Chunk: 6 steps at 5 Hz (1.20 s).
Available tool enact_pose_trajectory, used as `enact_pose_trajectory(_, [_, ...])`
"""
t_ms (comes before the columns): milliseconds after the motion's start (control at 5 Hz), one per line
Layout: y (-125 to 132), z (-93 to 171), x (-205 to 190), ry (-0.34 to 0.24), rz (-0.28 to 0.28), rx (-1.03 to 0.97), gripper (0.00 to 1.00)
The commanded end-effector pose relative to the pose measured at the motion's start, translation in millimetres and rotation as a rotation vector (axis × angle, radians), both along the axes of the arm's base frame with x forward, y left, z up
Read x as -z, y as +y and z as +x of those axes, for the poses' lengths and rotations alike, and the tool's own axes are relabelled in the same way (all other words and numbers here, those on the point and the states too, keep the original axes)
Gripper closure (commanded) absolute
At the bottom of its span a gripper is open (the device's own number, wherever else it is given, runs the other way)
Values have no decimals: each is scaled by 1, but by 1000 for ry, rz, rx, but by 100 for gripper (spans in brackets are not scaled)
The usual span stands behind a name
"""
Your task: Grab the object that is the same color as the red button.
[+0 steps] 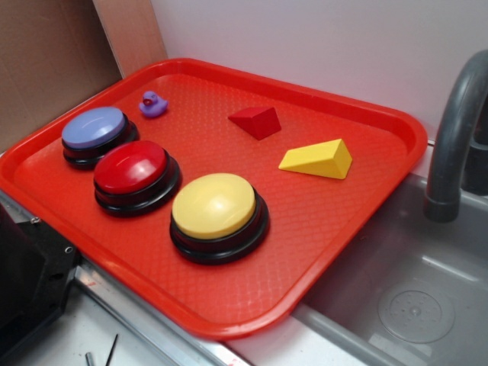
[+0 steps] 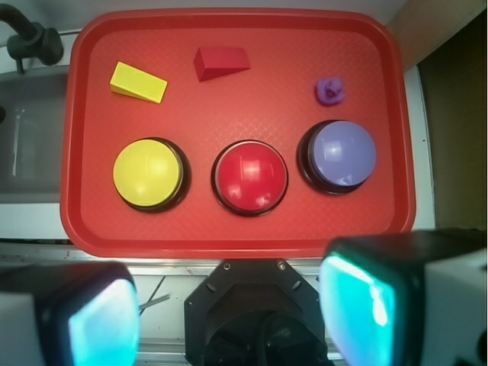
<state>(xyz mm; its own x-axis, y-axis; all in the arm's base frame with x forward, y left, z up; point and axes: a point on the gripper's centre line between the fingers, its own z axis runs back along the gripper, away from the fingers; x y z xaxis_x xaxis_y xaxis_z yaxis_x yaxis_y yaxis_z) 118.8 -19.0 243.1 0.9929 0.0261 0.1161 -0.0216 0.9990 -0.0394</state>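
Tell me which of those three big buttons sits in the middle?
The red button, flanked by the yellow button and the lavender button; it alone matches the tray's colour.

**Cut off and blurred**

In the wrist view the two fingers (image 2: 91, 324) are blurred and cropped by the lower edge. In the exterior view the faucet (image 1: 457, 137) runs off the right edge, and the sink (image 1: 412, 305) is cropped at lower right.

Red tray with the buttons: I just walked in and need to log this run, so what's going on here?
Nothing is being handled yet. The gripper hangs open above the near edge of the red tray, holding nothing. On the tray sit three dome buttons, with the red button in the middle. Beyond them lie the red wedge, a yellow wedge and a purple duck, all untouched.
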Motion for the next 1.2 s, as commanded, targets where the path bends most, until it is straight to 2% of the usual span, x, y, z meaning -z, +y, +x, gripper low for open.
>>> enact_pose_trajectory(0, [0, 0, 0, 0, 0, 0, 0])
enact_pose_trajectory(400, [-9, 43, 20, 7, -97, -371, 0])
enact_pose_trajectory(600, [-10, 83, 45, 19, -92, -622, 0])
enact_pose_trajectory(800, [-8, 119, 70, -64, -111, -868, 0])
enact_pose_trajectory(1000, [-3, 147, 98, -97, -105, -1117, 0])
